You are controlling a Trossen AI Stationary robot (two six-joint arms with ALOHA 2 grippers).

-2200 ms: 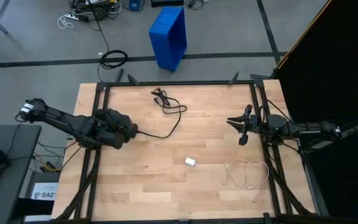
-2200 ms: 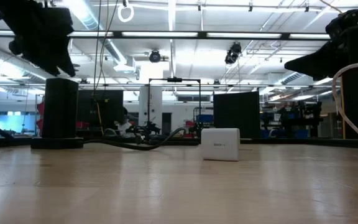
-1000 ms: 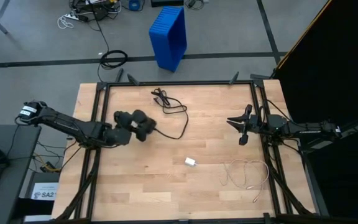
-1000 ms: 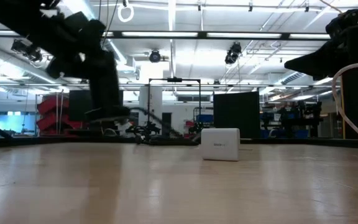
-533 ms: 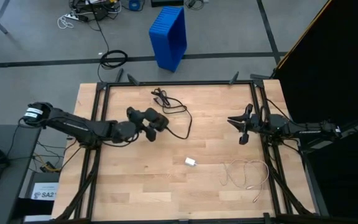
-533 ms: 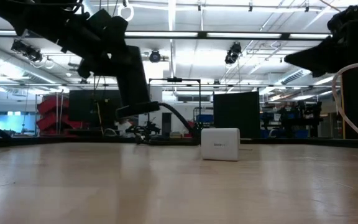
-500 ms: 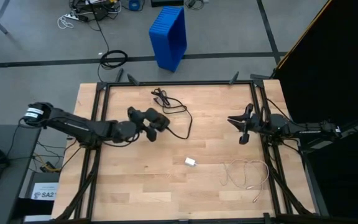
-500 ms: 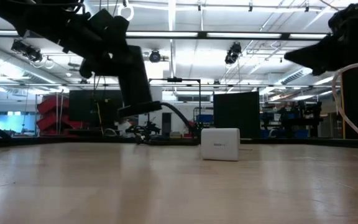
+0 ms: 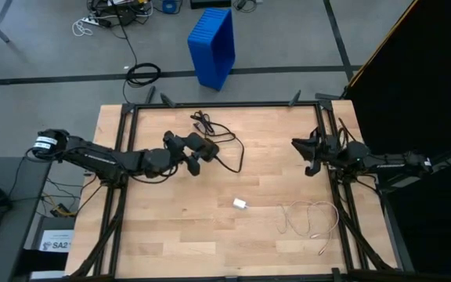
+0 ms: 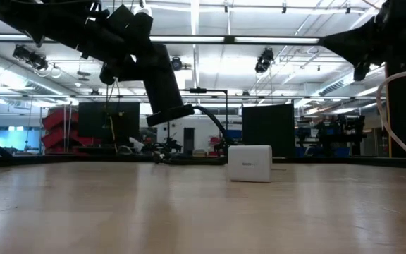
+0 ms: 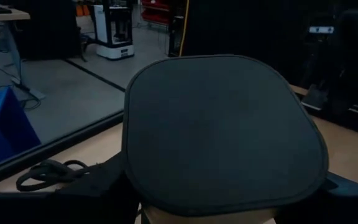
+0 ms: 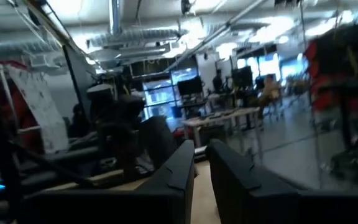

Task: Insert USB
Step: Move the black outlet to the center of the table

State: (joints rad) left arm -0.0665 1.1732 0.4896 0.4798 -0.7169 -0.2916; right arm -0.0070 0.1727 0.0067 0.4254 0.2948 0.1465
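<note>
The left gripper (image 9: 202, 153) reaches over the table (image 9: 171, 235) toward its far edge, holding a black cable (image 9: 229, 149) that trails to a coil near that edge; its fingers are partly spread. The right gripper (image 9: 305, 153) hangs at the right edge, fingers (image 12: 173, 180) a little apart and empty. A small white charger block (image 9: 240, 204) sits near the table's middle; its faint grey label cannot be read. A white USB cable (image 9: 312, 219) lies looped by the near right corner.

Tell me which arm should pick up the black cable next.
Right, probably. The left gripper already holds the black cable at the table's far side, while the right gripper waits at the right edge.
</note>
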